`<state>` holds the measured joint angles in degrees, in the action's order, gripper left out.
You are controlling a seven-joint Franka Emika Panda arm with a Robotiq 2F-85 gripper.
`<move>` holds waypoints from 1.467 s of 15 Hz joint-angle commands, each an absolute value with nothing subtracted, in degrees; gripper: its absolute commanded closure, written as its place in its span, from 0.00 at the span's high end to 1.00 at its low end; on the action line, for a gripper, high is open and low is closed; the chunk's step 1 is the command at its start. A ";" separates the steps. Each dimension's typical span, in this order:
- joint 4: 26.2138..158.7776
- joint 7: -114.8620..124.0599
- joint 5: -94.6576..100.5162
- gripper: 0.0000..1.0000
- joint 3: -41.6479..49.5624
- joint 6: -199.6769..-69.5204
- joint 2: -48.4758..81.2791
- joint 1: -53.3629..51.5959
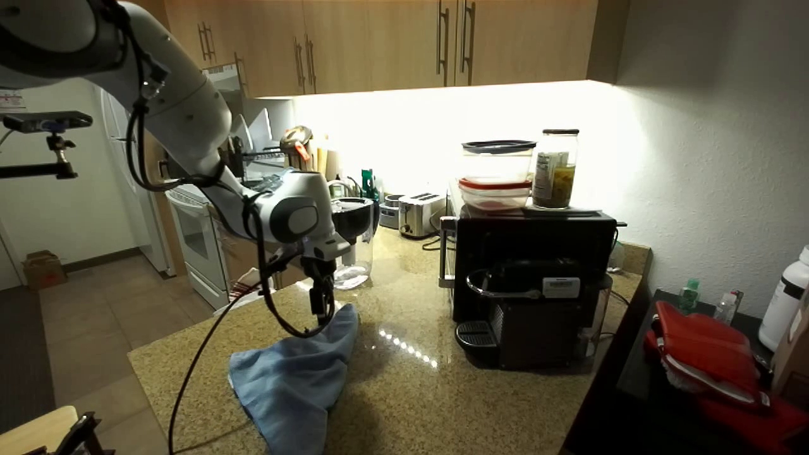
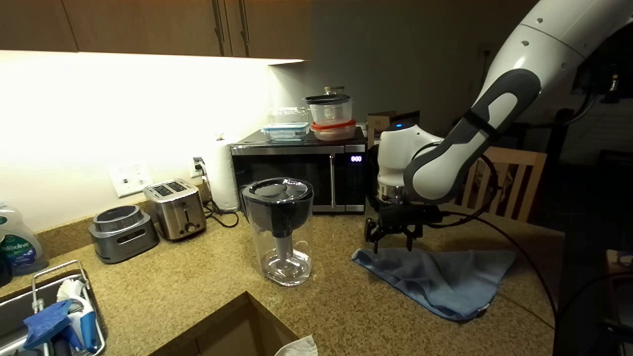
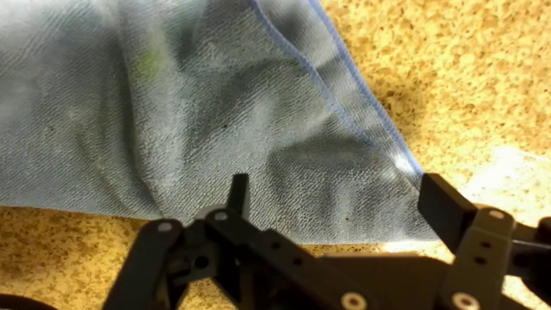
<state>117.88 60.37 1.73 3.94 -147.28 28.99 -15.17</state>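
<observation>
A blue cloth [image 1: 291,385] lies rumpled on the speckled counter, seen in both exterior views. Its narrow end, with a folded hem along one edge, fills much of the wrist view, where the cloth [image 3: 224,125] passes beneath the jaws. My gripper [image 3: 335,187] points down over that tapered end, its two black fingers wide apart and nothing gripped between them. In an exterior view the gripper [image 2: 392,246] hangs just above the cloth's edge nearest the pitcher. Whether the fingertips touch the fabric, I cannot tell.
A clear water pitcher [image 2: 284,217] with a black top stands near the gripper. Behind are a microwave [image 2: 292,173] with food containers on it, a toaster [image 2: 178,210] and a black coffee machine [image 1: 537,328]. The counter's edge has a cut-in corner [image 2: 247,294]. A cable trails from the arm.
</observation>
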 commanded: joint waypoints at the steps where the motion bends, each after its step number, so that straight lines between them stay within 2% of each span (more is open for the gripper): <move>1: 115.31 67.08 3.13 1.00 6.06 -149.80 32.31 -17.76; 11: 104.31 71.53 3.07 1.00 9.33 -148.73 39.76 -18.24; 22: 101.01 68.75 0.40 1.00 5.05 -146.17 41.04 -16.47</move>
